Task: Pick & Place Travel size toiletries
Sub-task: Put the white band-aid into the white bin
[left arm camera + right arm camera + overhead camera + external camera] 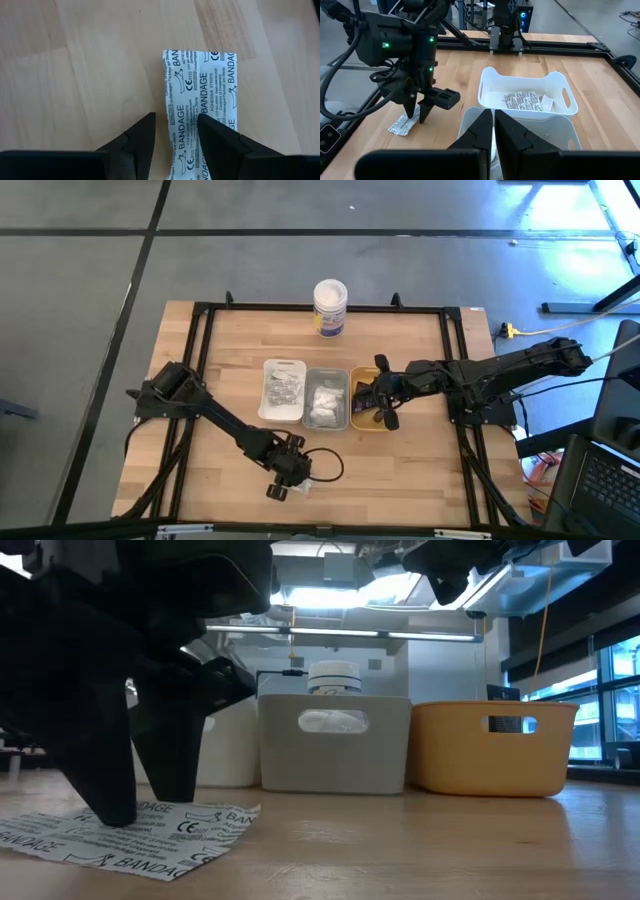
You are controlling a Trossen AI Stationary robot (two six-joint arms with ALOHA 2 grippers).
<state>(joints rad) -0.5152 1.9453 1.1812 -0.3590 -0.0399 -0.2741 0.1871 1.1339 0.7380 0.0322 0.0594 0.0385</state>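
Note:
A white printed sachet marked BANDAGE [200, 85] lies flat on the wooden table near its front edge, also visible in the low view [150, 830]. My left gripper [177, 125] points down over it, open, with one finger just off the sachet's edge and the other on its printed face. My right gripper [493, 125] hangs shut, with nothing in it, above the grey tray [326, 372] and the orange tray [365, 425]. Several printed sachets [522, 100] lie in the white tray [283, 367], and white wrapped bundles [325, 402] lie in the grey one. My left gripper comes at the sachet from above, slanting down, with its fingers apart. In the low view one fingertip [112, 815] stands on the sachet's printed top face [130, 830]. The other tip is just beside it. The sachet lies flat on the table.
The white, grey and orange trays stand side by side at the table's middle. A tall white tub [330, 305] with a blue label stands behind them by the far edge. A black cable loop [330, 465] lies right of my left gripper. A black frame [200, 320] borders the table.

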